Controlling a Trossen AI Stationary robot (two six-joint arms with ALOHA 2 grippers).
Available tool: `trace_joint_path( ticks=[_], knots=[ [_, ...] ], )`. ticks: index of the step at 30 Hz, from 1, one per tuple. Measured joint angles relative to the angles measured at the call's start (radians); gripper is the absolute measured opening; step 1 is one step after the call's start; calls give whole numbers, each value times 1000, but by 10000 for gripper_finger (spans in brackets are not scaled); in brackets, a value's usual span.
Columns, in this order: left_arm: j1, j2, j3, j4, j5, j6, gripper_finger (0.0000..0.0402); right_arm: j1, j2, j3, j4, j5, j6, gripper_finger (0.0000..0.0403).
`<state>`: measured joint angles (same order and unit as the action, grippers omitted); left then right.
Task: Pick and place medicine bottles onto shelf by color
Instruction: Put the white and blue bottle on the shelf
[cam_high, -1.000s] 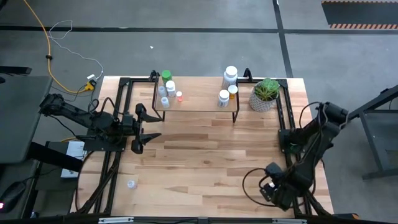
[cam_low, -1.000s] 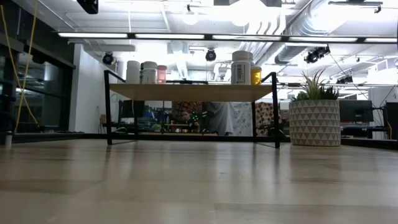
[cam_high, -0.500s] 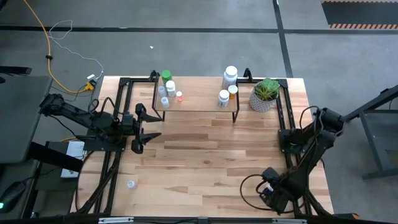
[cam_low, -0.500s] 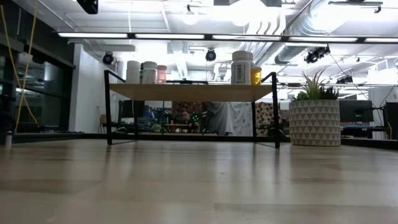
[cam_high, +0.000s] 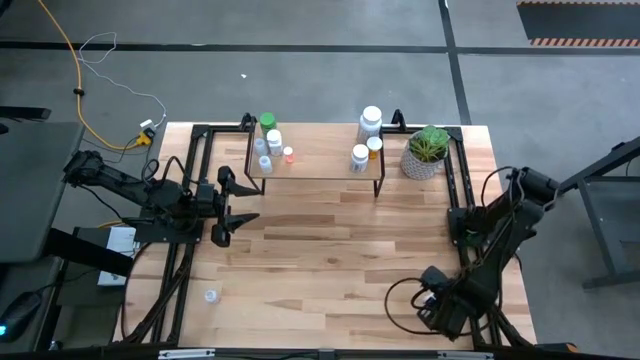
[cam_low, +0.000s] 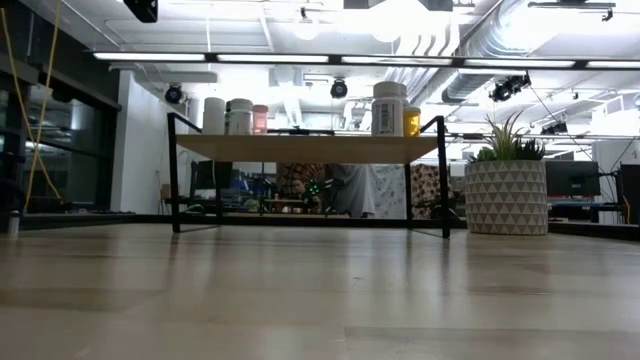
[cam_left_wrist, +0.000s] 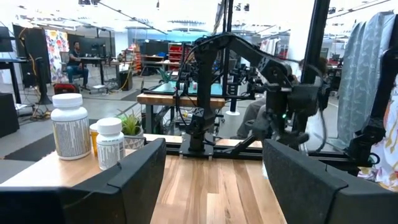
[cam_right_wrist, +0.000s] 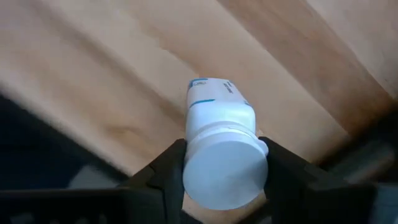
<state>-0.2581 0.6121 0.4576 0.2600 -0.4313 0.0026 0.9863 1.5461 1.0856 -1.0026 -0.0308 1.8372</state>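
Observation:
The shelf (cam_high: 318, 165) stands at the table's far side on black legs and carries several medicine bottles: a green-capped one (cam_high: 267, 121), an orange one (cam_high: 288, 154) and white ones on its left part, and a larger white bottle (cam_high: 371, 120), a yellow and a white one on its right. A clear bottle (cam_high: 211, 296) stands alone near the table's near left corner. My left gripper (cam_high: 228, 205) is open at the left edge, touching nothing. My right gripper (cam_high: 437, 303) is over the near right corner, shut on a white bottle (cam_right_wrist: 217, 124). My right gripper holds the white bottle by its white cap end (cam_right_wrist: 225, 168), pinched between the two fingers (cam_right_wrist: 174, 163), one on each side. The bottle's body points away along the fingers toward the tabletop. Whether its far end touches the wood I cannot tell.
A potted green plant (cam_high: 428, 152) sits to the right of the shelf, near the right arm's base frame. Bare wood lies between the shelf and the near edge. The low view shows the shelf (cam_low: 310, 148) and the plant pot (cam_low: 505, 197), with no gripper in it.
My right arm has swayed slightly over the near right corner, a little toward the near edge and back, and has just shut on the white bottle. The shelf and its bottles stand as before.

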Motion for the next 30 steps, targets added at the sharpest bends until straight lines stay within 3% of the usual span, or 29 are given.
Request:
trace_joint_path(
  ticks=[6, 12, 17, 23, 30],
  knots=[
    [0, 0, 0, 0, 0, 0, 260, -163, -33, 151, 9, 178, -373, 149],
    [0, 0, 0, 0, 0, 1, 260, -455, -33, 401, -18, 280, -952, 149],
    [0, 0, 0, 0, 0, -2, 260, -709, 10, 621, -95, 354, -1295, 149],
    [0, 0, 0, 0, -2, -2, 260, -923, 168, 873, -145, 338, -1545, 149],
    [0, 0, 0, 0, -3, -1, 258, -1072, 396, 1120, -362, 336, -1603, 149]
  ],
)
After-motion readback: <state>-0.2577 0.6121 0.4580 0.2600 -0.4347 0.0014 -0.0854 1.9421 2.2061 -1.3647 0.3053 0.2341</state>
